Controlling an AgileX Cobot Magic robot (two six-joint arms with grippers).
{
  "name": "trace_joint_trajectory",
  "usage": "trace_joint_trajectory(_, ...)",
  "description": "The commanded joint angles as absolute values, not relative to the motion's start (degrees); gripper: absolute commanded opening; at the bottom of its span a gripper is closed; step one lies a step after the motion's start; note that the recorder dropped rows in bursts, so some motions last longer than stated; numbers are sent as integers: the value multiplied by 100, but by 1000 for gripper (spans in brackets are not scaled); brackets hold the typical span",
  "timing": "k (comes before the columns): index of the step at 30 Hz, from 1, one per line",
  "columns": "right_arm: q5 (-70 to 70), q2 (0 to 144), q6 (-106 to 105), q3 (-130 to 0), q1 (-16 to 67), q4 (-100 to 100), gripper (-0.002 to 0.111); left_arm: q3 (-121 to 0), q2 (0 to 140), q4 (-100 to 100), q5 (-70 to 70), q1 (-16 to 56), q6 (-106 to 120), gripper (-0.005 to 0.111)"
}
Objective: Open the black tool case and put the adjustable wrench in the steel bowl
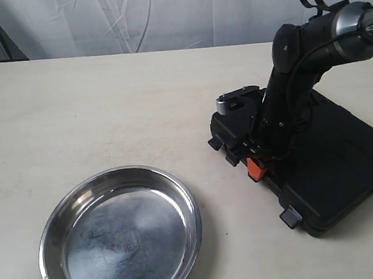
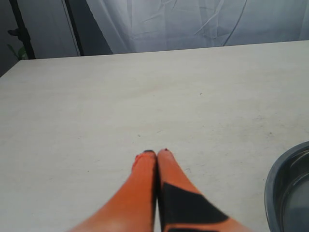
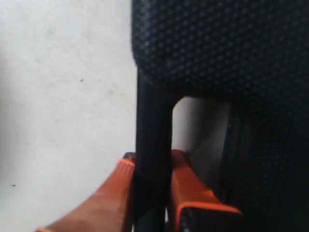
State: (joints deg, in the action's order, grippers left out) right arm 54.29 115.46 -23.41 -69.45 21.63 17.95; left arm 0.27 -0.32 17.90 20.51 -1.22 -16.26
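— What does the exterior view give?
— The black tool case [image 1: 335, 159], lid down, flat pebbled plastic, sits at four o'clock on the pale table [image 1: 105, 107]. The steel bowl [image 1: 120, 240], round, shiny and scuffed, is at seven o'clock. The right gripper [image 1: 255, 167] meets the case's edge facing the bowl.
— And the wrist views?
— The right one shows its orange fingers [image 3: 113, 193] pinched on the case's black handle bar [image 3: 153, 130]. Only the left one shows the left gripper [image 2: 157, 153], fingertips pressed together, holding nothing, well clear of the bowl.
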Motion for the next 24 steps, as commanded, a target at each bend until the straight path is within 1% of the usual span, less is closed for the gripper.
trace_joint_trajectory(1,5429,11584,-2550,-6945,2395,1960,7,0,0,1806,1952,-99,-1634,0)
trace_joint_trajectory(2,5429,11584,-2550,-6945,2407,1960,11,0,0,1806,1952,-99,-1634,0)
trace_joint_trajectory(5,5429,11584,-2550,-6945,2416,1987,30,0,0,1806,1952,-99,-1634,0)
trace_joint_trajectory(6,5429,11584,-2550,-6945,2416,1987,35,0,0,1806,1952,-99,-1634,0)
trace_joint_trajectory(7,5429,11584,-2550,-6945,2416,1974,37,0,0,1806,1952,-99,-1634,0)
trace_joint_trajectory(9,5429,11584,-2550,-6945,2416,1974,35,0,0,1806,1952,-99,-1634,0)
trace_joint_trajectory(11,5445,11584,-2550,-6945,2416,1974,30,0,0,1806,1952,-99,-1634,0)
trace_joint_trajectory(17,5467,11538,-2550,-6945,2416,1974,-1,0,0,1806,1952,-99,-1634,0)
trace_joint_trajectory(24,5504,11538,-2550,-6945,2416,1947,-1,0,0,1806,1952,-99,-1634,0)
